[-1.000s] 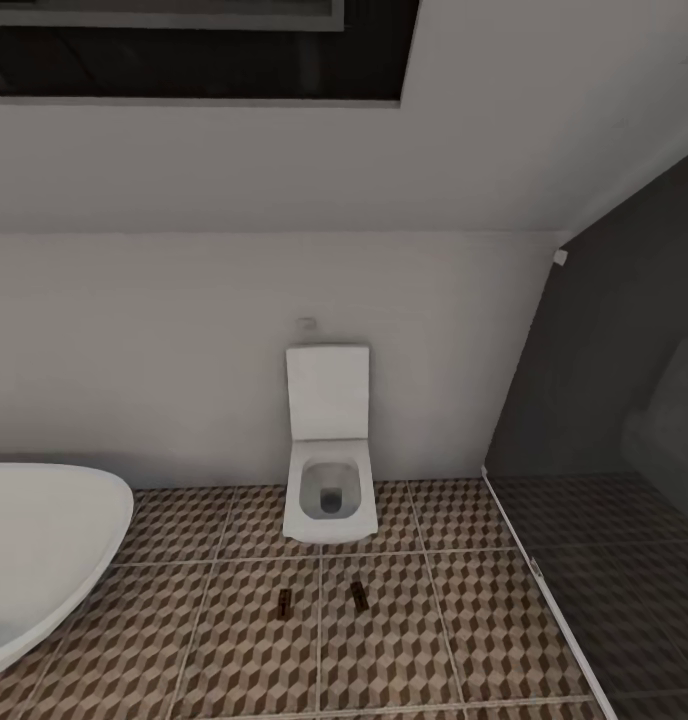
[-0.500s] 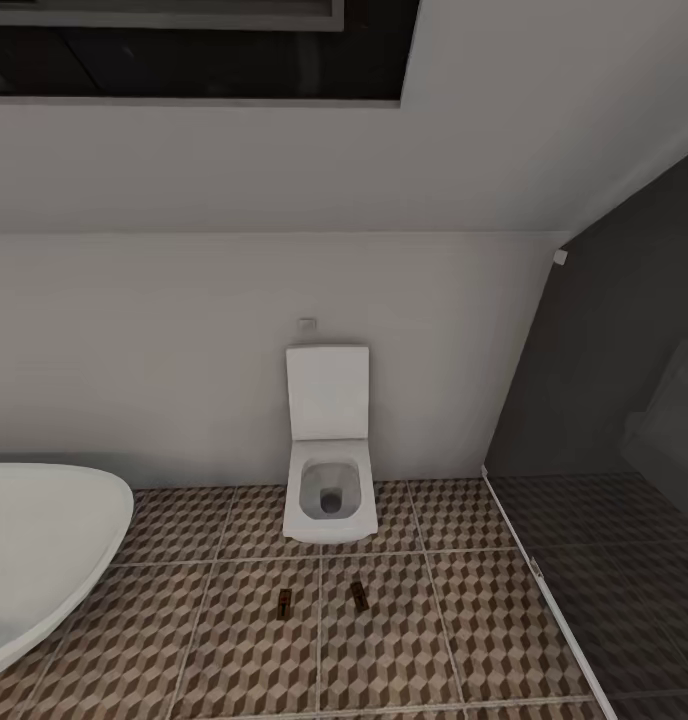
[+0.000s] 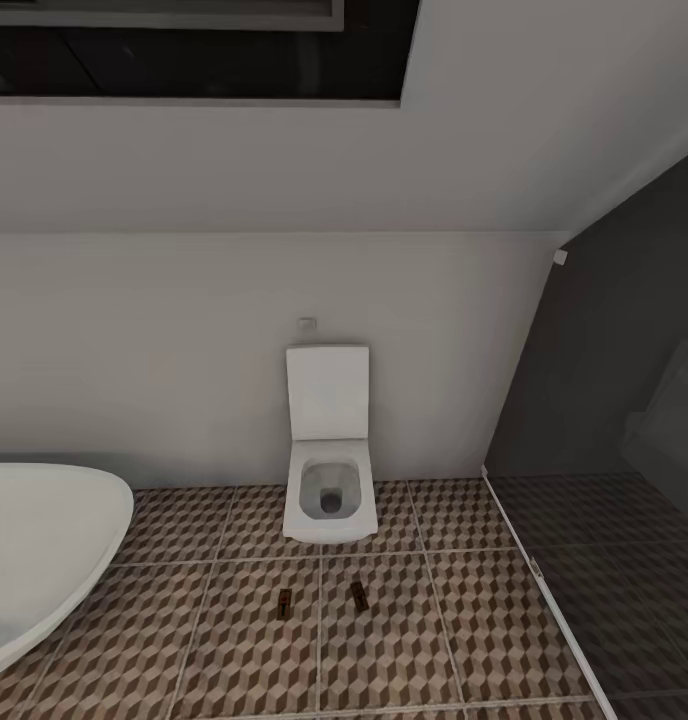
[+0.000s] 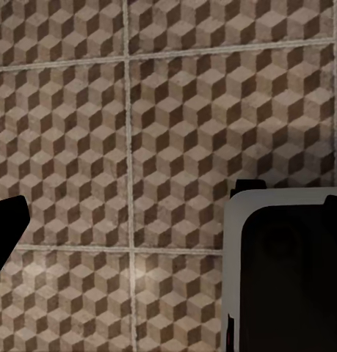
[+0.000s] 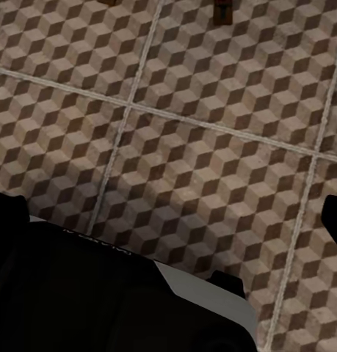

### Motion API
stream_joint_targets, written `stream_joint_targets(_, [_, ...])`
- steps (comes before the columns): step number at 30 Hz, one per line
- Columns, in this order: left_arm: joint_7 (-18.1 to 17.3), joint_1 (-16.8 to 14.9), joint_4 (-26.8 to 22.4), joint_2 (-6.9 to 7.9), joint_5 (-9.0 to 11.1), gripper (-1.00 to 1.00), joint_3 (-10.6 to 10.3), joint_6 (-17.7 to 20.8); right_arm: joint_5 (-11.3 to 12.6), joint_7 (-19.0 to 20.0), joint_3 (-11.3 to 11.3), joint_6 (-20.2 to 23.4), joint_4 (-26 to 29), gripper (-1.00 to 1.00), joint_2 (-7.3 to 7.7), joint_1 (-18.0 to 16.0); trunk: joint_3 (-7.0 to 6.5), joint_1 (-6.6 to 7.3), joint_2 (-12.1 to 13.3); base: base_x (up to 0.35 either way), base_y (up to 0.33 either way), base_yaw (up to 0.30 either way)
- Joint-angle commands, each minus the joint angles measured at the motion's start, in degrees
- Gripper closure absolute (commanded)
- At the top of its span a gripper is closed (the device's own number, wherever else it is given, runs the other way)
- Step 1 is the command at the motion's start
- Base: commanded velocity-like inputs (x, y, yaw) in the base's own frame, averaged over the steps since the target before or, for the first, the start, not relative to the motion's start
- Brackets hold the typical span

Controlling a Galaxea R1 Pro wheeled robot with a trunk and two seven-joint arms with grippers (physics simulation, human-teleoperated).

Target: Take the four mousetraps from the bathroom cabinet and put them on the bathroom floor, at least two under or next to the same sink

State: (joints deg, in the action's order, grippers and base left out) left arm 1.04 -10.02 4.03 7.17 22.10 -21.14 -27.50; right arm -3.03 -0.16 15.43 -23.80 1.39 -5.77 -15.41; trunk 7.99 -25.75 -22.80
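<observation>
Two mousetraps [image 3: 284, 599] [image 3: 360, 596] lie on the bathroom floor [image 3: 464, 640] before the toilet [image 3: 329, 490] (bathtub [image 3: 34, 550] nearby); how either gripper's fingers stand, I cannot tell.

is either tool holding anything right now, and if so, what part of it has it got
Nothing can be seen held. Both wrist views look down on bare bathroom floor with nothing between the dark finger edges. Two mousetraps lie on the tiles before the toilet.
</observation>
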Motion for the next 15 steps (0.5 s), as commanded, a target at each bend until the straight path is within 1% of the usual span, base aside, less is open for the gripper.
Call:
stream_joint_targets(1, [0.11, -0.08, 0.19, -0.04, 0.22, -1.0, -0.49, -0.3, -0.31, -0.02, -0.14, -0.19, -0.07, -1.0, 0.0, -0.06, 0.12, -0.03, -0.12, 0.0, 0.0, 0.0])
stream_joint_targets(6, [0.1, -0.08, 0.19, -0.05, 0.22, -1.0, -0.49, -0.28, -0.29, -0.02, -0.14, -0.2, -0.07, -1.0, 0.04, -0.06, 0.04, -0.03, -0.12, 0.0, 0.0, 0.0])
stream_joint_targets(15, [0.1, -0.08, 0.19, -0.13, 0.22, -1.0, -0.49, -0.28, -0.28, -0.02, -0.14, -0.2, -0.07, -1.0, 0.06, -0.06, -0.67, -0.03, -0.12, 0.0, 0.0, 0.0])
